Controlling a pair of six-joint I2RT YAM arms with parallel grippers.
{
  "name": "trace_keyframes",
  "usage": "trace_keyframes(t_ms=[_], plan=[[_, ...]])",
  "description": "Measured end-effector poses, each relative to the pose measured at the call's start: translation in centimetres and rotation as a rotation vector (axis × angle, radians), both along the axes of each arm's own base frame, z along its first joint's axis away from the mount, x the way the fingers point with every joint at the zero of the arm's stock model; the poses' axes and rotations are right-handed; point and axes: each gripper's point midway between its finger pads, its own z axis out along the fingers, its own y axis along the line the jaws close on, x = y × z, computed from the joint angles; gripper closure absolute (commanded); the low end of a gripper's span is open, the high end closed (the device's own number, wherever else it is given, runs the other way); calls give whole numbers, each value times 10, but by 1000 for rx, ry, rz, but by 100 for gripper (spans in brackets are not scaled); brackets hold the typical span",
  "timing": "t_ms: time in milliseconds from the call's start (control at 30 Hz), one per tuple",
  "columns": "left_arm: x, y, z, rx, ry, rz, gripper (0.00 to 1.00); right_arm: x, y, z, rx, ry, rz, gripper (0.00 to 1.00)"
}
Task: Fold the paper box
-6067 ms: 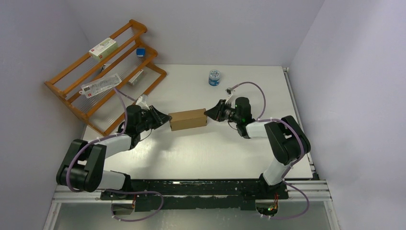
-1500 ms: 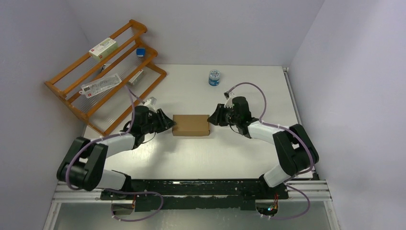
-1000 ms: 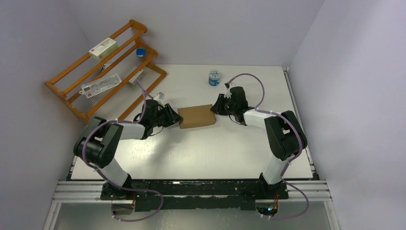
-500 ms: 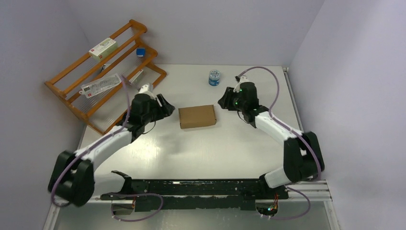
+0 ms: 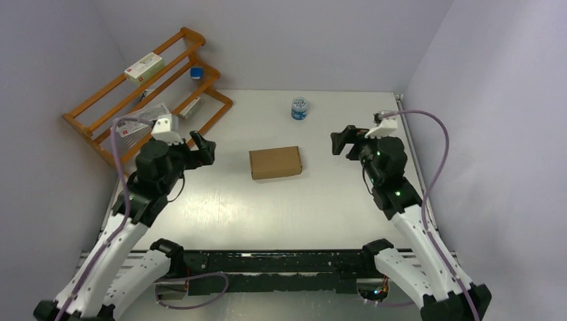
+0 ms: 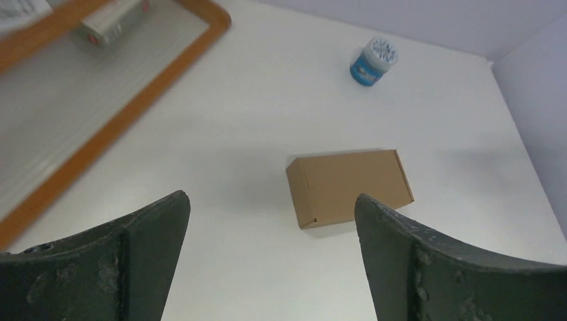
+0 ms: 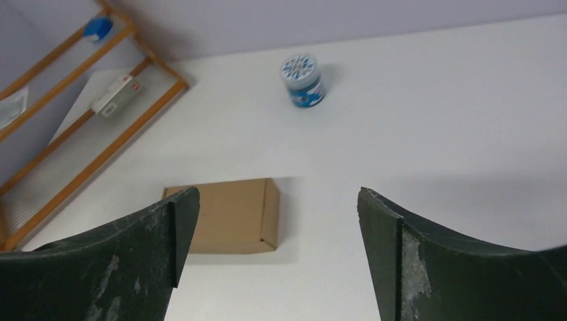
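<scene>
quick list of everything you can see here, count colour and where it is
paper box: one, brown cardboard, closed, lying flat mid-table, nothing touching it
jar: one, blue with a white patterned lid, far side of the table
wooden rack: one, orange-brown, far left corner
white cartons: two, one on the rack's top shelf, one on a lower shelf
plastic packet: one, clear with print, on the rack, partly behind the left arm
small blue object: one, on the rack, too small to identify
table: one, white
left end effector: one, dark, open, raised left of the box
right end effector: one, dark, open, raised right of the box
</scene>
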Motion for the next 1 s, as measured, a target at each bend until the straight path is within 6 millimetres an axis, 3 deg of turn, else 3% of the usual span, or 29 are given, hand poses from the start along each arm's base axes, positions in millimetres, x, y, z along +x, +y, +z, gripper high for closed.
trace_keyframes(t_ms=[167,333,633,1000], plan=[[-33,22,51,34,-186,7,2,-24,-31,19,9,-64,-126,0],[-69,51,88,22,-373,79,2,-43,-56,22,6,-89,-224,0],[-77,78,51,63,-341,198,2,-67,-72,16,-8,-123,-261,0],[-76,93,48,84,-328,277,2,-71,-71,15,-21,-136,-241,0]])
